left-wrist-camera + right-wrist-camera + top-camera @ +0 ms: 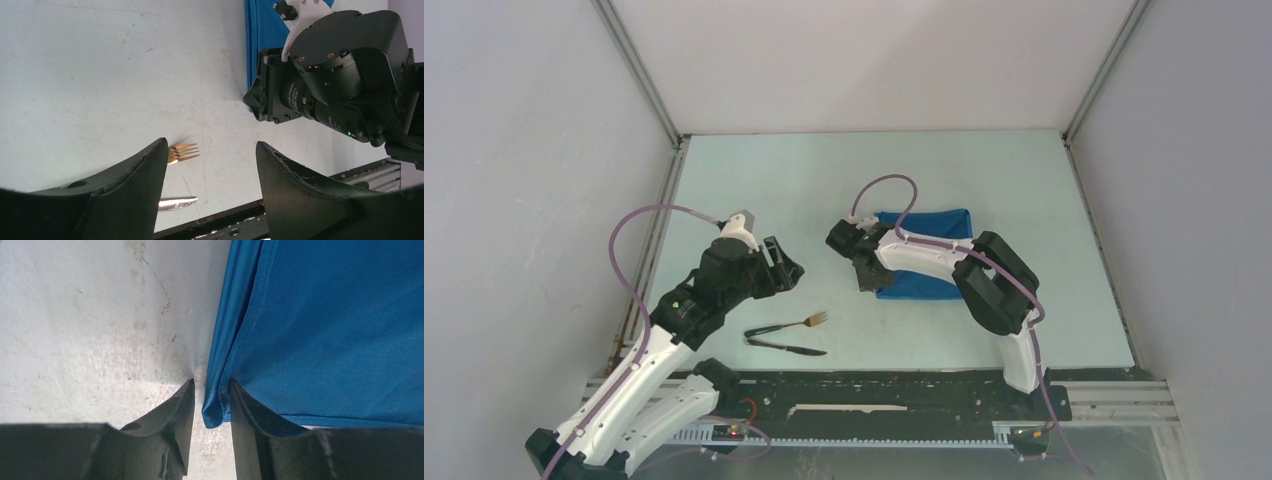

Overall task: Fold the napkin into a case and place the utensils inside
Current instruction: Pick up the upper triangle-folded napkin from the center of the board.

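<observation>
left hand (211, 145) wide open above the worktop (774, 180), fork (799, 323) and knife (789, 347) near edge, right hand (210, 385) straddling the blue napkin (325, 330) left edge, can't tell if pinched

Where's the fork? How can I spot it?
Start at the pale green table, near its front edge, left of the middle. Two slim shapes lie close together there. The small dark-handled fork with golden prongs is the one farther from the edge; the slim dark knife beside it ends in a plain blade.
</observation>
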Motion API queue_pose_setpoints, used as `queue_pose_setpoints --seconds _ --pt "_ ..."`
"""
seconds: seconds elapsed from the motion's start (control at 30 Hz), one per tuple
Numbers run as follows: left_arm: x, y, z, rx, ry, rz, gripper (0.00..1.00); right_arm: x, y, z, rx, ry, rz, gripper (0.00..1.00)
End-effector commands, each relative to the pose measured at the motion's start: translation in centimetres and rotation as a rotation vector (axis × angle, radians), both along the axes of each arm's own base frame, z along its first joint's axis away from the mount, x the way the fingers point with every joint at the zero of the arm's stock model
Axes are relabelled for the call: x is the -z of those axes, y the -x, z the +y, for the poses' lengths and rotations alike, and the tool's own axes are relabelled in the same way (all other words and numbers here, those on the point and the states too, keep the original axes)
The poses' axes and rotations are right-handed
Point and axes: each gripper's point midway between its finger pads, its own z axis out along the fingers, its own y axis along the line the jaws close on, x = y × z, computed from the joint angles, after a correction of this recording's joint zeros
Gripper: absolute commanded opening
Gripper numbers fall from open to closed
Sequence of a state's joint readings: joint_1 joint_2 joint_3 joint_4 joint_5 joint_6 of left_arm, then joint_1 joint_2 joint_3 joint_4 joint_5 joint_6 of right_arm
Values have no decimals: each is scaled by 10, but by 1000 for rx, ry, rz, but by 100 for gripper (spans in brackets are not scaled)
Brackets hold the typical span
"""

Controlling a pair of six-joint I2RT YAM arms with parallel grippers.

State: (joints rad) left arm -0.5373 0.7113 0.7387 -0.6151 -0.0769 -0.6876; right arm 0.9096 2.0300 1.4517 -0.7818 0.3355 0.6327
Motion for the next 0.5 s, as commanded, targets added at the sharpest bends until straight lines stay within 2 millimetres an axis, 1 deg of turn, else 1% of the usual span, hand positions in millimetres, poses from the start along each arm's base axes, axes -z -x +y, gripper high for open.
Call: queue_pose_setpoints --seconds 0.0,0.1,0.17,0.23,0.33,0.37,0.47 --pt "-11 -6 2 -11 -4 -43 71 19 7 -12 26 25 39 40" --pt "-11 -6 3 -15 -5 -44 71 23 10 -15 24 41 45 36" --pt "-10 -7 3 -18 -10 -43 71 26 10 -16 25 52 47 29" --pt "-9 -8 4 -24 -12 -40 72 28 9 -18 24 39 51 18" --pt "-6 -9 4 -30 -5 -31 72 22 4 -17 12 16 21 0" --pt "-4 -10 3 -28 2 -23 73 17 2 -16 -1 5 8 0" --pt "2 -15 3 -37 30 6 74 -1 -3 3 -89 -133 -35 0"
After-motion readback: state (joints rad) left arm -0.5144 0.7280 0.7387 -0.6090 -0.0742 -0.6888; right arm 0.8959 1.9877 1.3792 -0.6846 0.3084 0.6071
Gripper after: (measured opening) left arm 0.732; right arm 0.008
